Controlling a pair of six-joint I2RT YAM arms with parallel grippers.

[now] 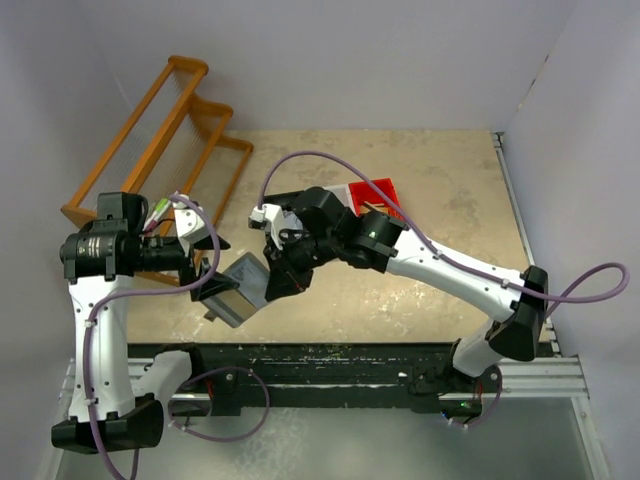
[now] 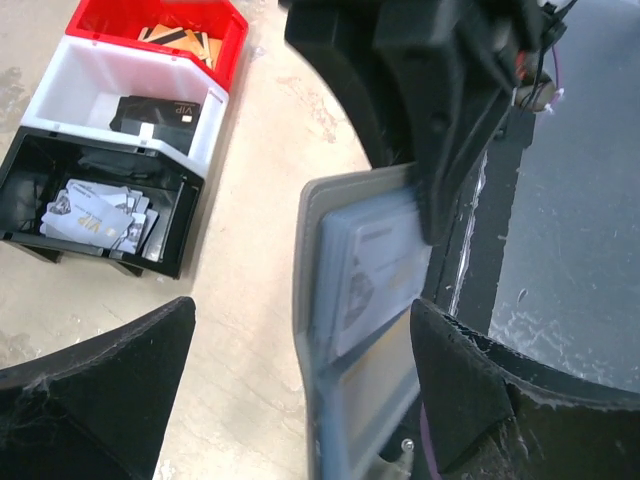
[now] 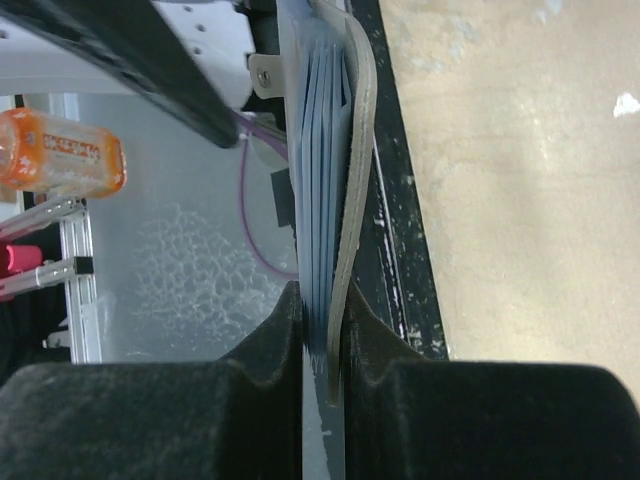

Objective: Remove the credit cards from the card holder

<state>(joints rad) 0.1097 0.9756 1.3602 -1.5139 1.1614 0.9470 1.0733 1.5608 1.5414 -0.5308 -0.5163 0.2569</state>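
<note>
Right wrist view: right gripper (image 3: 322, 300) clamps the card holder (image 3: 353, 200); left gripper (image 2: 302, 312) spread apart.

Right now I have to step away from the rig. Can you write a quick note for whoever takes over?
Left gripper: open, one finger on each side of the card holder, not gripping it.
Right gripper: shut on the card holder's edge, holding it up near the table's front edge.
Cards: several lie in the black bin; a stack is in the holder.
Done: some cards are out.
Left: pull out the stack, probably into the same bin.
</note>
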